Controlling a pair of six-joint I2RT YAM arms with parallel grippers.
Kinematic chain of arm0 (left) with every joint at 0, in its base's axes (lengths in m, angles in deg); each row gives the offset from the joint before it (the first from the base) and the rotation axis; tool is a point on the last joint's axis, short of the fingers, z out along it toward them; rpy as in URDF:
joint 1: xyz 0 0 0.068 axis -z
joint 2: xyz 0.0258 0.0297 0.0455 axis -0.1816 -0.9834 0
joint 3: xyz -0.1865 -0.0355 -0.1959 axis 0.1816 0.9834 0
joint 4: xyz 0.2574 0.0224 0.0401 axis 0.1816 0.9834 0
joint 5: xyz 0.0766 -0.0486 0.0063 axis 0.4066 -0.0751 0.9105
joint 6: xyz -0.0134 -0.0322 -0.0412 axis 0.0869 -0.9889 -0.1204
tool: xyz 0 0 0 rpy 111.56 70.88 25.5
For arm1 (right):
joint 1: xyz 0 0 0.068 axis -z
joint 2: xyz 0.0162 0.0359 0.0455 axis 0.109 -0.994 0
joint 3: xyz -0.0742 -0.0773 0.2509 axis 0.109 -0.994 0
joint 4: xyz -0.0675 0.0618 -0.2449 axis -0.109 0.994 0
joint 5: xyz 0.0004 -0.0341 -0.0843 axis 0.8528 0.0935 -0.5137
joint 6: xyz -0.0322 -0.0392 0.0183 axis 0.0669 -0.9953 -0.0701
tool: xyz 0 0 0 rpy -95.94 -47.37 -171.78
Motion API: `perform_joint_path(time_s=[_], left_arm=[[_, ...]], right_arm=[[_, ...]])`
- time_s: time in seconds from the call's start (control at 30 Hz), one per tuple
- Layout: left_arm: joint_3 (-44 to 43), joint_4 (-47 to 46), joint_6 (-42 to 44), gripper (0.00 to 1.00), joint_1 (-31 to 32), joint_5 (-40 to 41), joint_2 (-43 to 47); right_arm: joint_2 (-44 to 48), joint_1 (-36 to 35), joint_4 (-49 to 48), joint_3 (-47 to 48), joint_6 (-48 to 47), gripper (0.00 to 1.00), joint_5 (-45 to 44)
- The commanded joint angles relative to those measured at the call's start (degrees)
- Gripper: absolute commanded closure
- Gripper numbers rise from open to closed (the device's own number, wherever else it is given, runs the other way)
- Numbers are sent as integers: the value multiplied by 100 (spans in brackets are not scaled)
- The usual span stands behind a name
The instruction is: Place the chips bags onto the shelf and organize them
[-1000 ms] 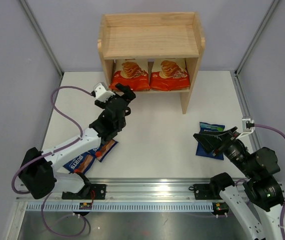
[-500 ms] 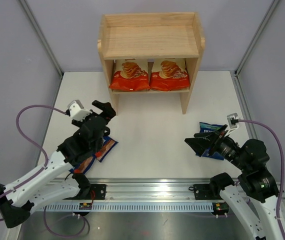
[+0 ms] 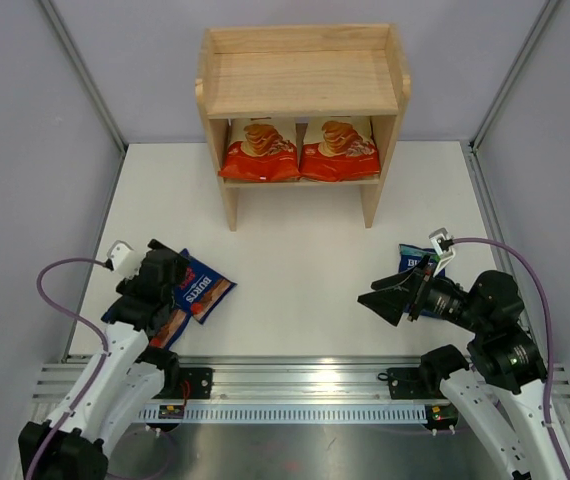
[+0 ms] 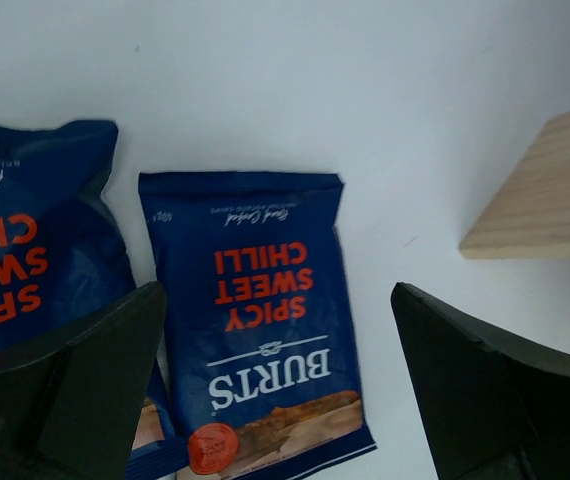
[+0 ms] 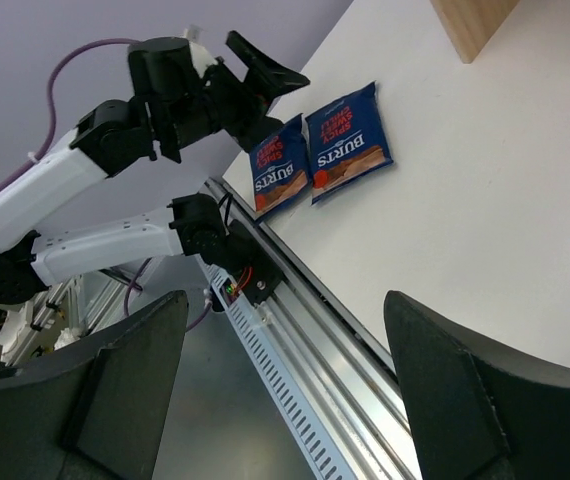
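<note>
The wooden shelf (image 3: 303,80) stands at the back; two Cassava Chips bags (image 3: 258,150) (image 3: 338,150) lie side by side on its lower tier. Two red-lettered Burts bags lie flat at the near left (image 3: 205,288) (image 3: 170,325); the left wrist view shows them side by side (image 4: 255,310) (image 4: 35,240). My left gripper (image 3: 163,272) (image 4: 280,390) hovers open and empty above them. A third Burts bag (image 3: 420,258) lies at the right, partly hidden behind my right gripper (image 3: 385,300) (image 5: 285,390), which is open, empty and pointing left.
The shelf's top tier (image 3: 305,82) holds nothing. A shelf leg (image 4: 545,190) stands beyond the left bags. The right wrist view shows the left arm (image 5: 165,90), both left bags (image 5: 350,145) and the metal rail (image 5: 305,330) along the table's near edge.
My left arm has pulled back from the shelf's lower tier to the near left, above the two Burts bags. My right gripper has swung left, still partly hiding the right-hand bag.
</note>
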Motion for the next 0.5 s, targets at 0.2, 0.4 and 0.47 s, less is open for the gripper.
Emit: perform_joint_path(time_s=[0.2, 0.4, 0.47], left_arm=[[526, -567, 29, 1, -1266, -1721, -264], [694, -874, 100, 15, -1318, -1852, -552], [720, -954, 109, 17, -1327, -1879, -745]], right_arm=[[50, -36, -623, -52, 359, 15, 429], [-38, -36, -711, 45, 342, 16, 447], [-29, -36, -702, 54, 341, 16, 456]])
